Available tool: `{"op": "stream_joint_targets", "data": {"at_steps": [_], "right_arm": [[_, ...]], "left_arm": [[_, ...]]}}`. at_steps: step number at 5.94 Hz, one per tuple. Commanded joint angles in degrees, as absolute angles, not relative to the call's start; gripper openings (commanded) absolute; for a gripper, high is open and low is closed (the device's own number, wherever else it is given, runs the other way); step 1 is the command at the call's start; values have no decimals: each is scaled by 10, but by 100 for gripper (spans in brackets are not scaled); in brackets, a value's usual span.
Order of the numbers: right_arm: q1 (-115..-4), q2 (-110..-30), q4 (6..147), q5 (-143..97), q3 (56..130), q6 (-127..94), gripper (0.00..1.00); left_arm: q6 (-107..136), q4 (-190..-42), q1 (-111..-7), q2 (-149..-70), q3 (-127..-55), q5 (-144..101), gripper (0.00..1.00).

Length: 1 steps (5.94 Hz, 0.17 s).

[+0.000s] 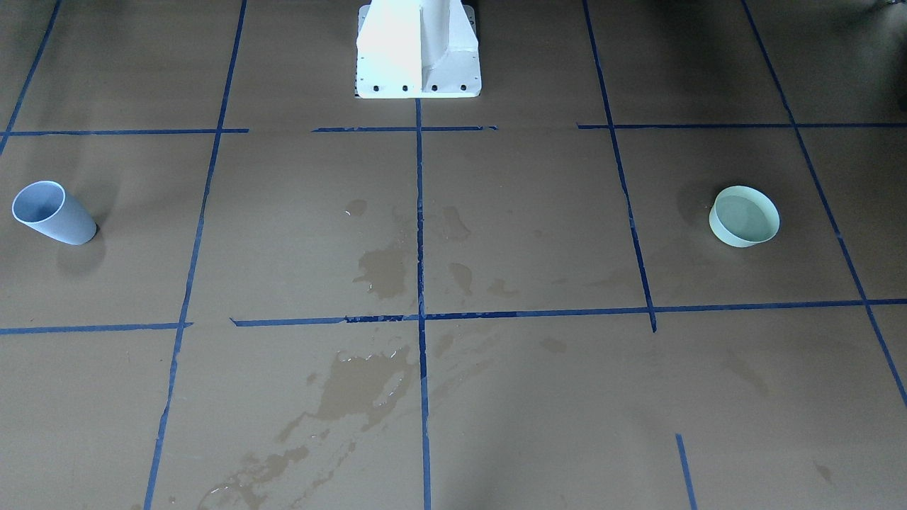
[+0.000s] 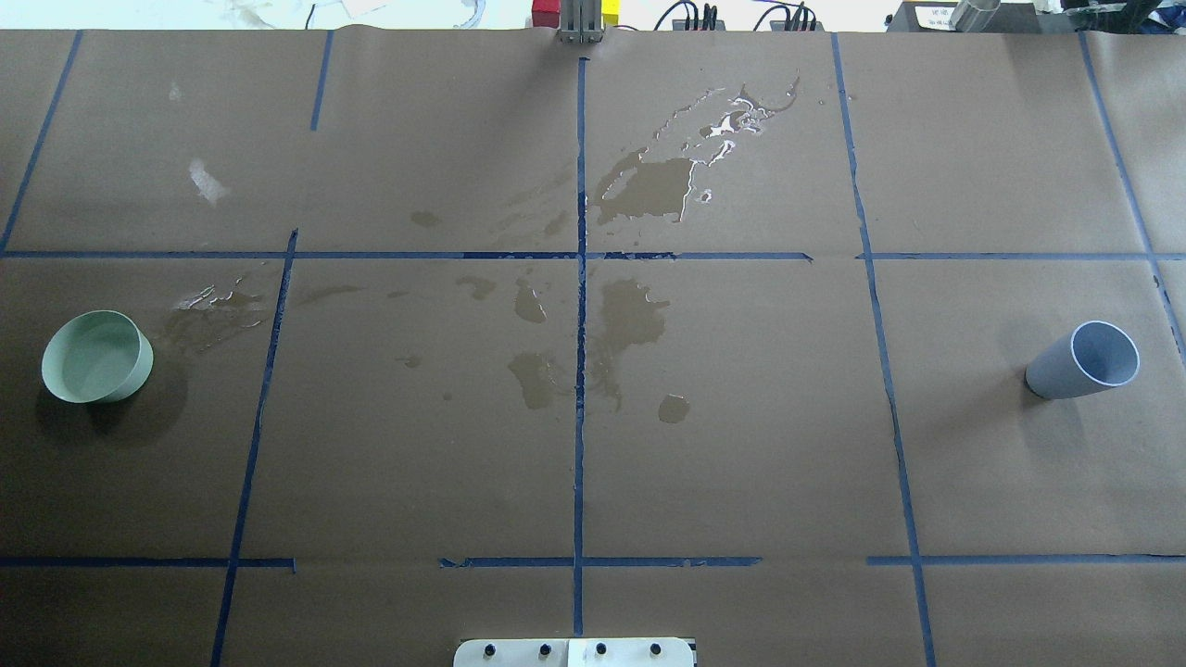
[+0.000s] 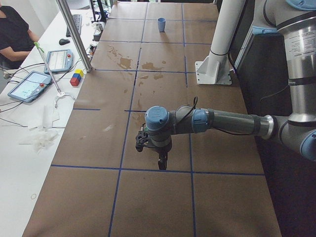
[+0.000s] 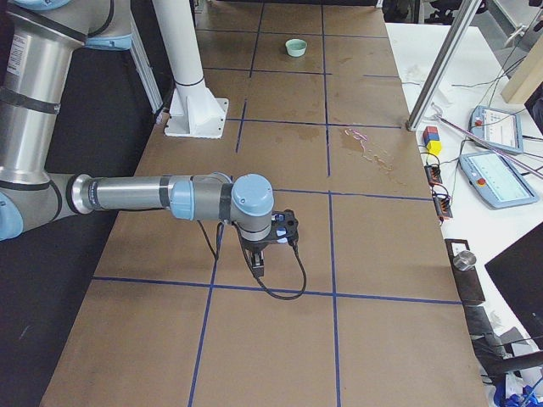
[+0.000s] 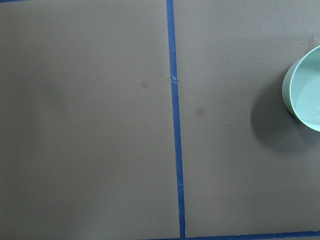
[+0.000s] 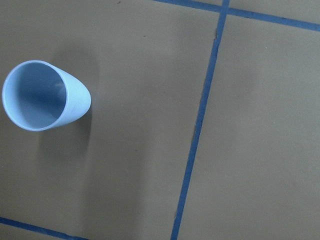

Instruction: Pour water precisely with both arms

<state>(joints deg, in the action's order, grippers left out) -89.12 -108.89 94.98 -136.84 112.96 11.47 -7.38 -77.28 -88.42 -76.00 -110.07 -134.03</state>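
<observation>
A pale green bowl [image 2: 97, 357] [image 1: 744, 216] [image 4: 295, 47] stands at the table's left end and cuts into the right edge of the left wrist view [image 5: 305, 90]. A light blue cup [image 2: 1084, 361] [image 1: 53, 212] [image 3: 161, 24] [image 6: 45, 95] stands upright at the right end. Water [image 2: 639, 190] [image 1: 382, 269] lies in glossy puddles around the table's middle. My left gripper [image 3: 161, 165] hangs pointing down over the table near the left end. My right gripper [image 4: 259, 267] hangs likewise near the right end. Both show only in side views, so I cannot tell whether they are open or shut. Neither touches a vessel.
Blue tape lines [image 2: 581, 278] divide the brown table into squares. The white pedestal base [image 1: 418, 49] stands at the robot's edge. A metal post [image 3: 74, 34], tablets [image 3: 29, 84] and coloured blocks [image 3: 76, 77] sit along the operators' side, where a person [image 3: 12, 29] is seated.
</observation>
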Motion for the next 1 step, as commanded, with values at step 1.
{"op": "stream_joint_targets", "data": {"at_steps": [1], "right_arm": [[-891, -1089, 949, -1370, 1120, 118, 100]], "left_arm": [[-74, -773, -884, -760, -1100, -1340, 100]]}}
